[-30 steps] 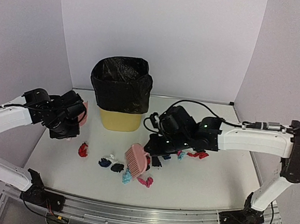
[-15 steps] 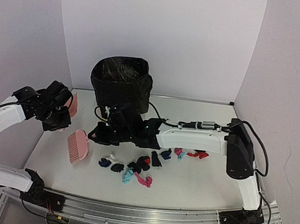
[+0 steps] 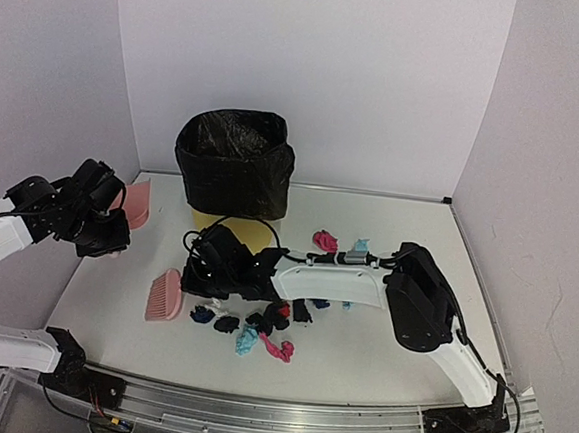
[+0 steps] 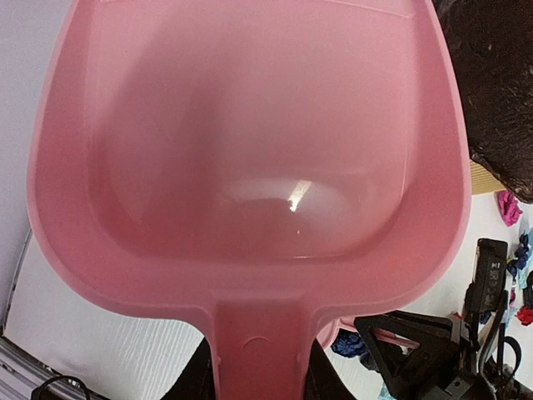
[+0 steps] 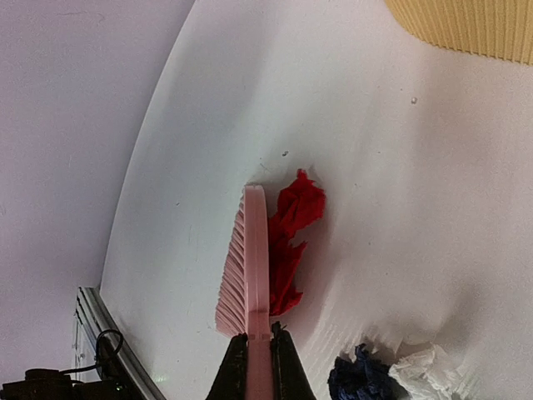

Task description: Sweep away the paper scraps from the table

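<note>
1. right gripper (image 5: 252, 357) is clamped on the handle of the pink brush (image 5: 248, 258). The brush is down at the left of the table (image 3: 389, 355), with a red scrap (image 5: 287, 237) touching its back and the bristles facing away.
2. left gripper (image 4: 254, 371) is clenched on the handle of the dustpan (image 4: 250, 150). The pan looks lifted, near the left wall and well apart from the brush.
3. paper scraps (image 3: 251, 329): main cluster is centre-front, right of the brush. A pink and a blue one show just past the right forearm, near the bin (image 3: 236, 157).
4. Risk: no pan is down to catch anything, so a stroke likely just scatters wads or shoves them toward the front rail.
5. Risk: the red scrap is on the non-bristle side and may slip off or get left behind.
6. Risk: the right arm reaches across the cluster, so the forearm may drag scraps.
7. Versus half a second ago: the brush has shifted slightly nearer and turned edge-on. The dustpan is in about the same spot.
</note>
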